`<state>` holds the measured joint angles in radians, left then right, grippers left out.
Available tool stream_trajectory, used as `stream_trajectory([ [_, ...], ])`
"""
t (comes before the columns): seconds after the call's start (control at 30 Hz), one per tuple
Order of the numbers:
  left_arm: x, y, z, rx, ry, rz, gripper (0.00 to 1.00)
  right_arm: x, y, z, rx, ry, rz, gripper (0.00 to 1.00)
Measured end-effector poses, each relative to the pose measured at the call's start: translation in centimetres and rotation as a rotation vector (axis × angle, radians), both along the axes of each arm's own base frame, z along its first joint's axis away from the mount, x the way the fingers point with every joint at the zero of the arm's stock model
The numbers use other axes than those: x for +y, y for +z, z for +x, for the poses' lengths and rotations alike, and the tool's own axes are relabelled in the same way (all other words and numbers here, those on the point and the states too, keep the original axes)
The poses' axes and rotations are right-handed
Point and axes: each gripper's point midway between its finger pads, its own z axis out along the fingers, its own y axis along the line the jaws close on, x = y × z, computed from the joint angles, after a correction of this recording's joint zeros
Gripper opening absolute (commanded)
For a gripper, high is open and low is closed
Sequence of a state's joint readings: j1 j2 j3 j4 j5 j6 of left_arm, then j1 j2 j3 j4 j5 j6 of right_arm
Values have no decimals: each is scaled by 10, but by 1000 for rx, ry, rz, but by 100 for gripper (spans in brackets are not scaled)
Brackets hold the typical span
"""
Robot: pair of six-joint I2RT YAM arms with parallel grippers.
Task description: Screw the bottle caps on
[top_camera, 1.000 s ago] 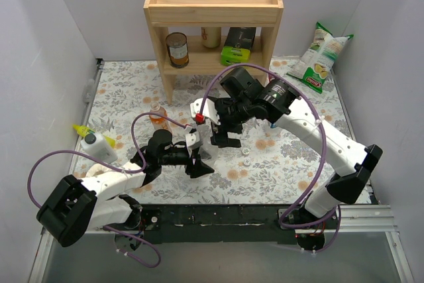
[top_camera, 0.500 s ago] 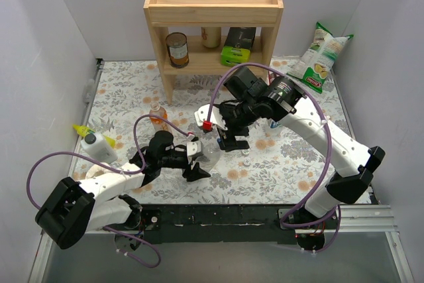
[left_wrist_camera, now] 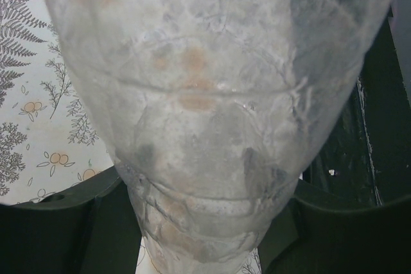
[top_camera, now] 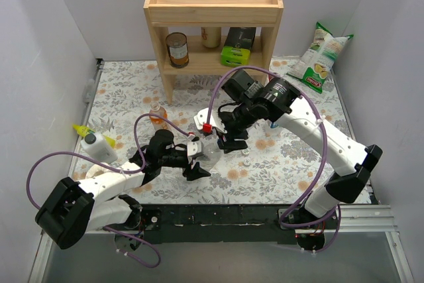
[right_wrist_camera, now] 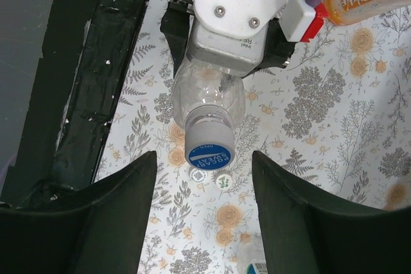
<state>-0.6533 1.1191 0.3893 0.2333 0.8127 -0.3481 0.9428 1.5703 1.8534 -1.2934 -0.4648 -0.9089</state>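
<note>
Take the clear bottle as your reference. Over the last second your right arm has moved in toward that bottle's neck end. The right gripper has drawn its jaws in from fully wide to roughly halfway, and they stand apart, gripping nothing. Your left gripper has not altered: it is clamped round the bottle's body, holding it tipped over above the table with the neck aimed at the right wrist camera. A blue cap already sits on that neck. I read this as the approach to grip and twist that cap. I cannot tell whether it is threaded down or only resting, so square the jaws on it before closing.

Containers, biggest first:

- The wooden shelf, well behind the clear bottle, carries a brown tin can and a green box on its lower board.
- The snack bag lies far off to the bottle's rear right.
- The white squeeze bottle stands well to the clear bottle's left, dark cap on.
- The clear bottle itself looks empty, since the floral cloth shows through its wall.
- The orange bottle, near its rear left, holds orange liquid. Its mouth is too small to judge.

On the table just below the clear bottle's capped end lie a white cap and a second pale cap, both loose.
</note>
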Motion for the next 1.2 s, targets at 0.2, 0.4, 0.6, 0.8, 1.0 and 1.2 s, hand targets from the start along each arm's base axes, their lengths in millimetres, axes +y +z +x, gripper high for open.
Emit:
stream_trajectory([
  [0.2, 0, 1, 0, -2, -1, -2, 0, 3, -4, -1, 14, 12, -3, 54],
  [0.4, -1, 1, 0, -3, -6, -2, 0, 5, -6, -1, 25, 17, -5, 35],
  [0.6, 0, 0, 0, -11, -7, 2, 0, 6, -7, -1, 26, 20, -4, 28],
  [0.8, 3, -5, 8, -31, 32, 32, 0, 5, -13, 3, 17, 10, -23, 26],
  [1.0, 7, -8, 20, -60, 85, 73, 0, 4, -20, 12, -13, -13, -57, 24],
  [1.2, 9, -10, 25, -63, 110, 88, 0, 4, -24, 17, -20, -32, -73, 21],
])
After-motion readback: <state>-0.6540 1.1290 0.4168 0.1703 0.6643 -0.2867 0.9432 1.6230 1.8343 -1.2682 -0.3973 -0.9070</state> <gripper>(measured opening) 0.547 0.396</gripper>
